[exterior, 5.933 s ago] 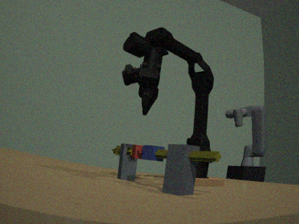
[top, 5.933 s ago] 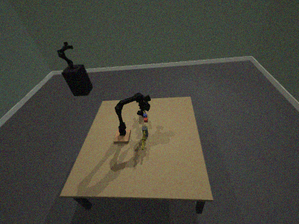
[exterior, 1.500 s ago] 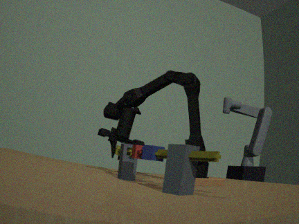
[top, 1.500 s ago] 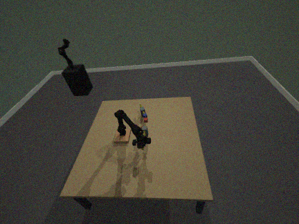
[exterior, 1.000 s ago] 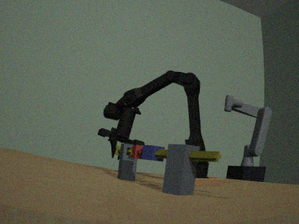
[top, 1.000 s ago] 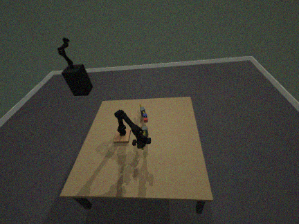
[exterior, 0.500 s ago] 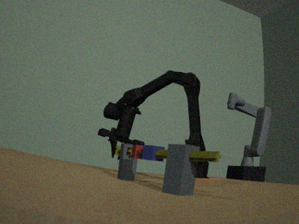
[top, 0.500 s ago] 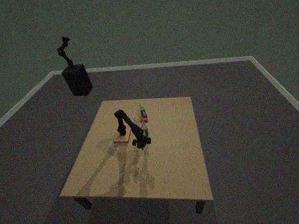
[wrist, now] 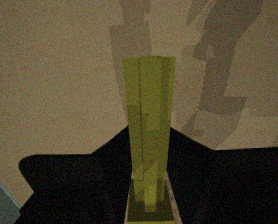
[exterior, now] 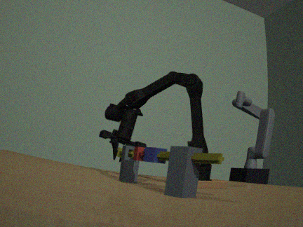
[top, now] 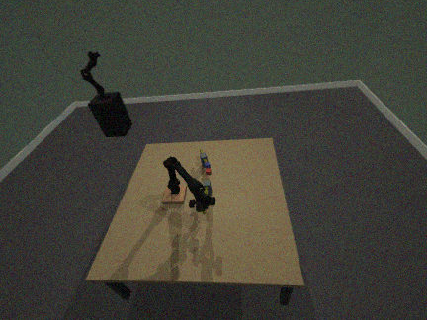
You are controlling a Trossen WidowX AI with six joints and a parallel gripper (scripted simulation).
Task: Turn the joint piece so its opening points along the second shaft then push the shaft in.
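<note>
My gripper [top: 202, 209] [exterior: 116, 157] [wrist: 146, 125] is shut on the yellow second shaft [exterior: 120, 152] [wrist: 150, 95], with a finger on each side of it. The shaft's outer end sticks out beyond the fingers in the wrist view. The second grey block [top: 207, 182] [exterior: 128, 170] carries this shaft. The blue hinge part [top: 207, 166] [exterior: 154, 154] and red joint piece [top: 208, 171] [exterior: 139, 153] sit on the first shaft [exterior: 208, 158], fixed in the other grey block [top: 204, 157] [exterior: 182, 172]. A small gap shows between red piece and second block in the top view. The opening's inside is hidden.
The arm's base stands on an orange-brown plate [top: 173, 198] on the wooden table [top: 252, 215], left of the blocks in the top view. Another arm [top: 89, 74] [exterior: 264, 135] stands on a dark pedestal [top: 111, 117] [exterior: 245, 175] away from the table. Shadows fall across the table.
</note>
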